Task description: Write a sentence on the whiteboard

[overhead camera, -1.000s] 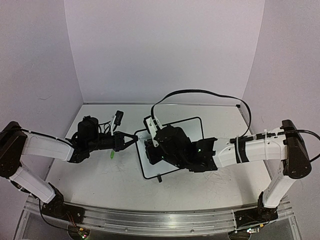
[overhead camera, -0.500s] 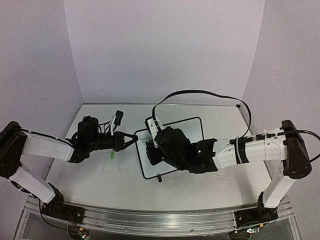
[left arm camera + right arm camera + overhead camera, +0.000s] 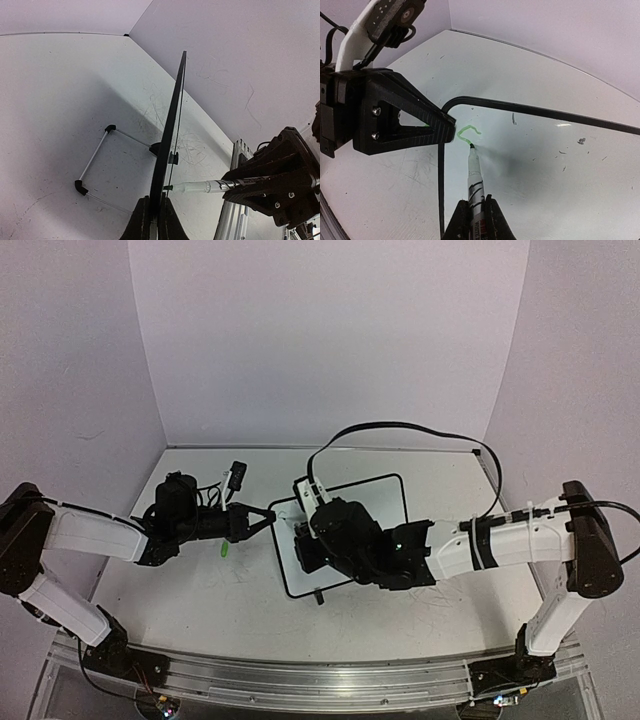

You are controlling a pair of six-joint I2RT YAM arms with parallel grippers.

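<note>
The whiteboard (image 3: 383, 496) stands tilted at mid-table, white with a thin black frame. My left gripper (image 3: 268, 517) is shut on its left edge; in the left wrist view the board (image 3: 173, 112) shows edge-on between my fingertips (image 3: 154, 212). My right gripper (image 3: 475, 214) is shut on a white marker (image 3: 474, 175), whose tip touches the board (image 3: 550, 155) near its top left corner. A short curved green stroke (image 3: 468, 130) ends at the tip, and no other green writing shows. In the top view my right wrist (image 3: 340, 535) hides the marker and the stroke.
A small green piece (image 3: 225, 549) lies on the table under my left arm. A black cable (image 3: 400, 425) loops above the board. The board's wire stand with black feet (image 3: 94, 162) rests behind it. The table's metal rail (image 3: 300, 680) runs along the front.
My right wrist with the marker has shifted slightly to the right over the board. The left gripper and the board have not moved.
</note>
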